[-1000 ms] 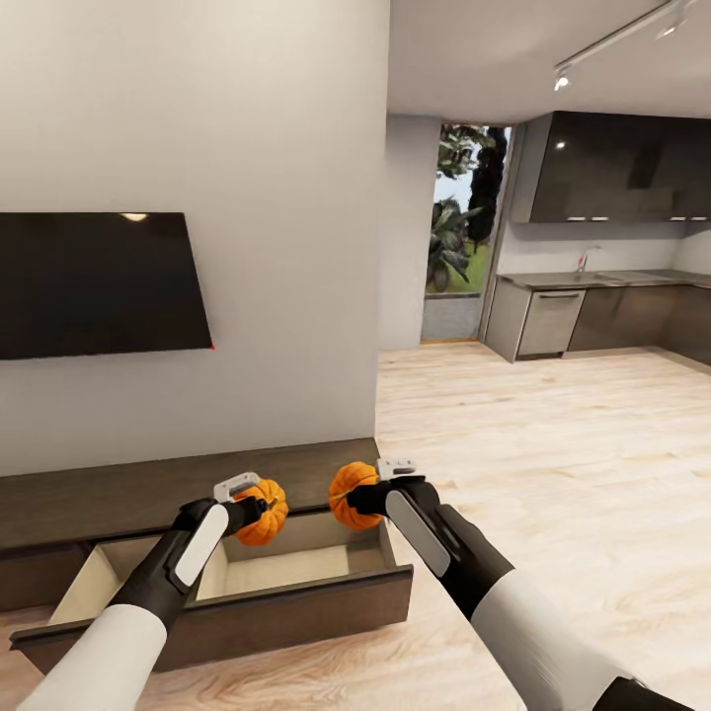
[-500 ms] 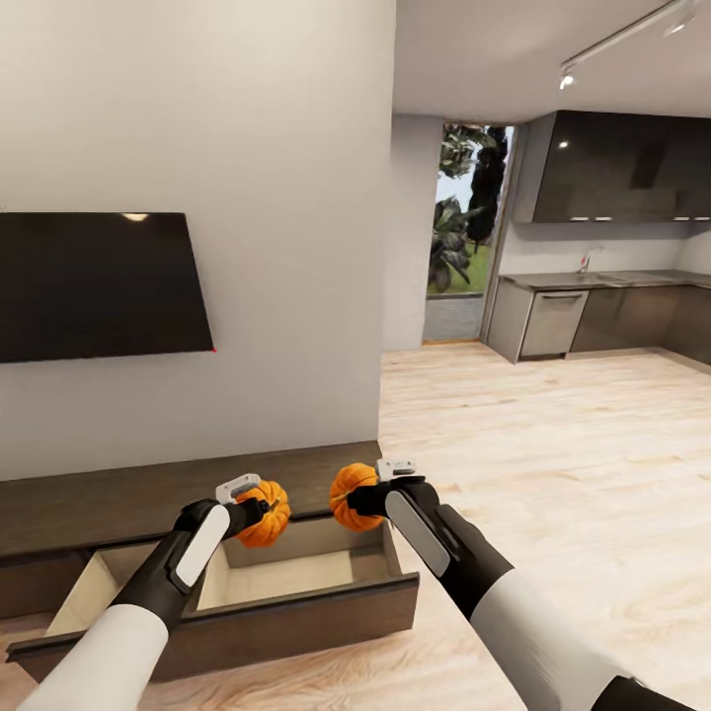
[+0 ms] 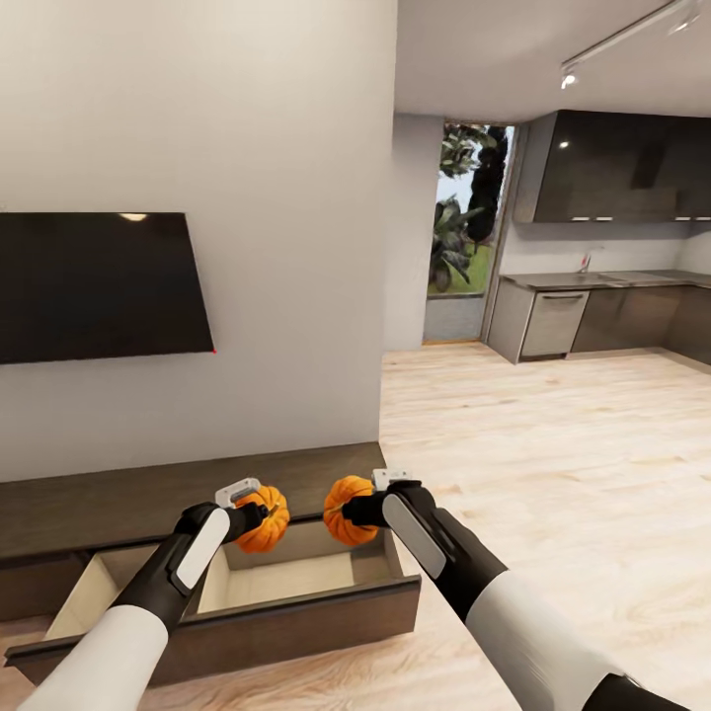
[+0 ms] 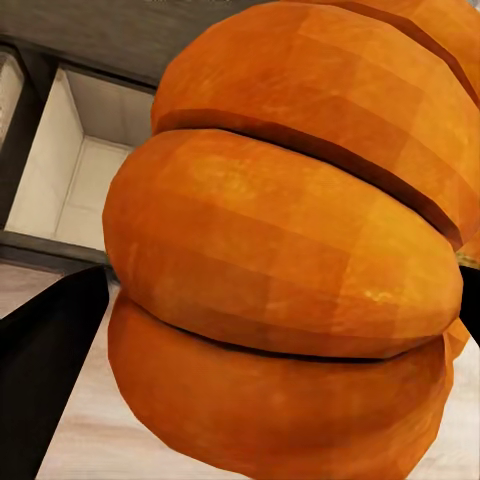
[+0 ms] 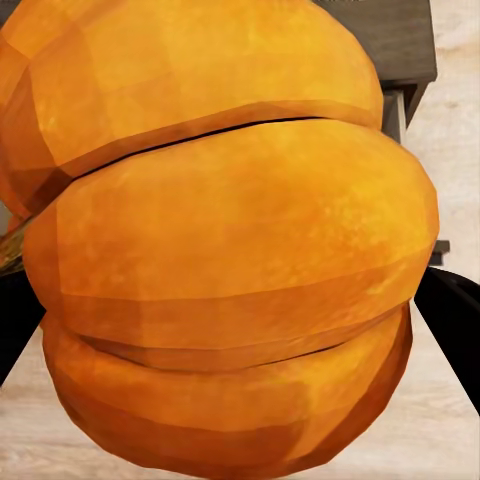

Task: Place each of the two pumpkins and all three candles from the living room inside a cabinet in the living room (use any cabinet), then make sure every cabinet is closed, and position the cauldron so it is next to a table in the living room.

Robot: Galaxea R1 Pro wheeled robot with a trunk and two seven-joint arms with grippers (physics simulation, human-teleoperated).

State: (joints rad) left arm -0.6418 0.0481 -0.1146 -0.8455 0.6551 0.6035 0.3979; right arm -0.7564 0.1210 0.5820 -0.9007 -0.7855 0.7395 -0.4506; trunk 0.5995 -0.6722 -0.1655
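Note:
Each of my grippers holds a small orange ribbed pumpkin above the open drawer of the long dark-brown cabinet under the wall TV. My left gripper is shut on one pumpkin, which looms close in the left wrist view. My right gripper is shut on the other pumpkin, seen close in the right wrist view. Both hang over the drawer's pale inside, near its back. No candles or cauldron are in view.
A black TV hangs on the white wall above the cabinet. Pale wood floor stretches to the right toward a dark grey kitchen and a glass door. The drawer front juts toward me.
The view has crept slightly closer to the cabinet. Both arms have lowered a little and drawn the pumpkins slightly inward over the open drawer; both grips are unchanged.

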